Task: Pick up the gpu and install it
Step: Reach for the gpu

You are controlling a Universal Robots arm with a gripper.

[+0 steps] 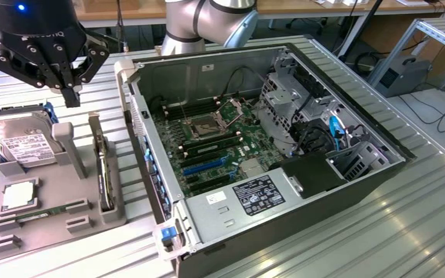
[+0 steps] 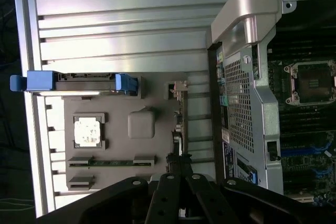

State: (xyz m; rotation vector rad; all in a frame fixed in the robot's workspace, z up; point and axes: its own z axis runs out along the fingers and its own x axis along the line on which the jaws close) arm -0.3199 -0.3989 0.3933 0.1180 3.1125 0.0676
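Note:
The gpu [image 1: 100, 165] stands on edge in a slot of the grey holder tray [image 1: 53, 211], to the exterior view's left of the open computer case [image 1: 284, 174]. My gripper [image 1: 70, 97] hangs above the gpu's side of the tray, shut, with nothing between its fingers. It is clear of the card. In the wrist view the gpu [image 2: 179, 119] is a thin edge-on strip, and the closed fingertips [image 2: 178, 162] line up with one end of it. The motherboard [image 1: 215, 145] lies exposed inside the case, with blue and black slots near its front.
The tray also holds a silver hard drive [image 1: 21, 142] with blue rails [image 2: 79, 82], a square processor chip [image 1: 18, 194] and a narrow green RAM stick [image 1: 33, 215]. The case's side wall [image 1: 141, 133] rises close beside the tray. Ribbed metal tabletop [image 1: 408, 220] surrounds everything.

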